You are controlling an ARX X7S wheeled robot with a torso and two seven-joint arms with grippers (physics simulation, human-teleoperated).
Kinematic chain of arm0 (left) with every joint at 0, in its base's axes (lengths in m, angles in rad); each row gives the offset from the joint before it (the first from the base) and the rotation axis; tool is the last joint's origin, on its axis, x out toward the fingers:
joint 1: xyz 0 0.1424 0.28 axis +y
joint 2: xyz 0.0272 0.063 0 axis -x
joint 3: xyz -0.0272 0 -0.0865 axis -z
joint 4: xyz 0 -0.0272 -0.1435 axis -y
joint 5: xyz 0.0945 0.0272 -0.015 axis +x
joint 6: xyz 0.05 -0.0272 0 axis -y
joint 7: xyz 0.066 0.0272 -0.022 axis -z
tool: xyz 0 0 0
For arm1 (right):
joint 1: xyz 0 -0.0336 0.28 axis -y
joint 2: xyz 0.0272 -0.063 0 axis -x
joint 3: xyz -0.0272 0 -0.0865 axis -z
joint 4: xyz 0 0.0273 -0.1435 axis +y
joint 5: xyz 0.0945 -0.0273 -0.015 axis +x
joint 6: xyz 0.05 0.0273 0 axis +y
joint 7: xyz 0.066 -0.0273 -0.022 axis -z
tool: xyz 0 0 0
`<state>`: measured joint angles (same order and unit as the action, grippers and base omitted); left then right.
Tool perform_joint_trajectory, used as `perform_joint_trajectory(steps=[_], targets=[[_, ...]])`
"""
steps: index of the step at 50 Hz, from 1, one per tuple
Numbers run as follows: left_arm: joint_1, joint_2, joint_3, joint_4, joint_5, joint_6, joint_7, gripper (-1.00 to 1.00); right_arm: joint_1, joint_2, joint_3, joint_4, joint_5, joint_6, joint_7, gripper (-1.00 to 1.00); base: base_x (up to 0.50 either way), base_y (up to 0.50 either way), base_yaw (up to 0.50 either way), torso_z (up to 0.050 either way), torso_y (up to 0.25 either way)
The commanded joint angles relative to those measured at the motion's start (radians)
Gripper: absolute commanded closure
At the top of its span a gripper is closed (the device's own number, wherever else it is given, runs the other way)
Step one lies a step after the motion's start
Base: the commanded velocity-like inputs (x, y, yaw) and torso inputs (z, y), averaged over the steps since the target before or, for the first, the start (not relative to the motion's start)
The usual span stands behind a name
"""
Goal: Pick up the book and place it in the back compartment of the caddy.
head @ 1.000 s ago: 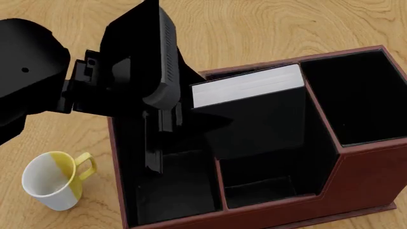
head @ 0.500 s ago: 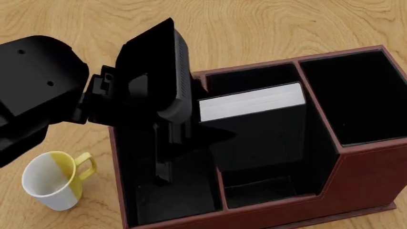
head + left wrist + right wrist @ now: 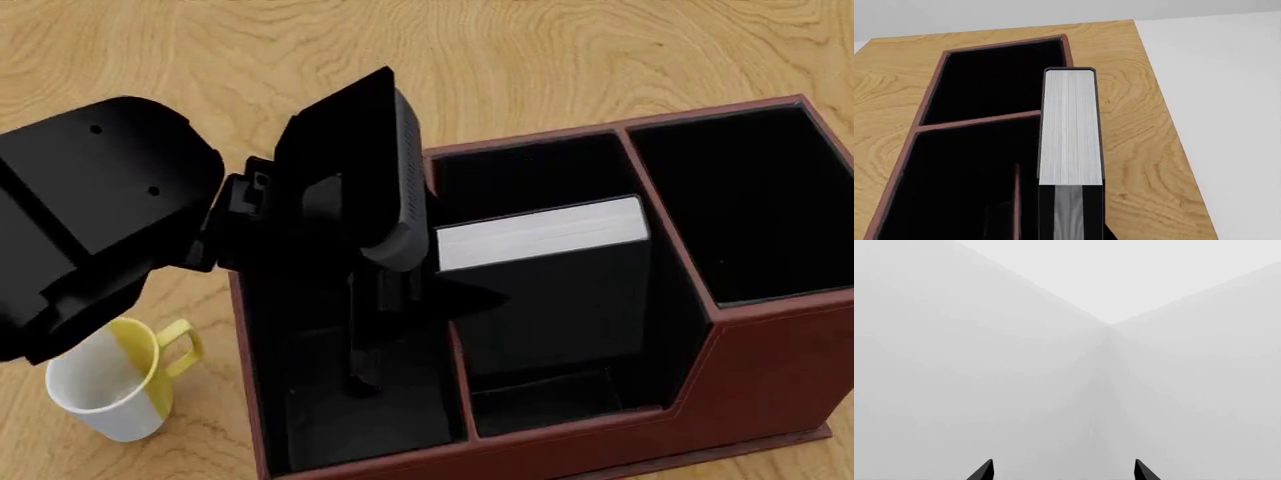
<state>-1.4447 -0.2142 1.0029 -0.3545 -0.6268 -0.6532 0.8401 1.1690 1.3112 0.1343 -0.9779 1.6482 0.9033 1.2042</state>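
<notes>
Left gripper (image 3: 400, 285) is clenched on the book (image 3: 554, 280), black fingers reaching down inside the caddy (image 3: 747, 370) at the book's edge; the left wrist view shows the pale page block running straight out from between the fingers, so the grip is on the book's near end. The book stands on edge, tilted a little, black cover facing the head camera and grey-white pages (image 3: 541, 235) turned up, sitting low in the middle cell of the caddy, its lower part down behind the thin reddish crossbar (image 3: 567, 412) and low front wall. Whether its bottom edge touches the lining I cannot tell, all black down there. Nearest the camera on the left a white-and-yellow mug (image 3: 114, 385) stands on the wooden table (image 3: 561, 60), just beside the caddy's left wall, partly under the left arm's bulky black housing. The caddy's left long cell holds the gripper fingers; the tall-walled cell at right (image 3: 747, 200) shows only black lining. Behind the book, the far part of the middle strip is dark lining too. Right gripper (image 3: 1064, 471) shows only two black fingertips (image 3: 984, 471) set apart, spread wide with nothing between them, pointed at a plain pale grey background; it does not appear in the head view.
</notes>
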Motion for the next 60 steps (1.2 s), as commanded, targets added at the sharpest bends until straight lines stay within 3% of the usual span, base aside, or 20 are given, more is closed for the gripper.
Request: perform_joint_trajectory(steps=[1,45,60], targets=[[0.001,0.025,-0.01,-0.046,-0.016,0.028,0.001,1.0,-0.042,-0.01,0.032,0.0,-0.02,0.007,-0.013,-1.0,0.0,0.0,0.0,0.0,0.0],[0.035,0.118,0.036,-0.263,0.036,0.163,0.044,1.0,-0.107,-0.02,0.103,-0.001,-0.03,0.03,-0.027,-1.0,0.0,0.0,0.0,0.0,0.001],[0.049,0.159,0.057,-0.357,0.052,0.219,0.067,1.0,-0.187,-0.041,0.203,-0.006,-0.04,0.06,-0.048,-1.0,0.0,0.0,0.0,0.0,0.001]])
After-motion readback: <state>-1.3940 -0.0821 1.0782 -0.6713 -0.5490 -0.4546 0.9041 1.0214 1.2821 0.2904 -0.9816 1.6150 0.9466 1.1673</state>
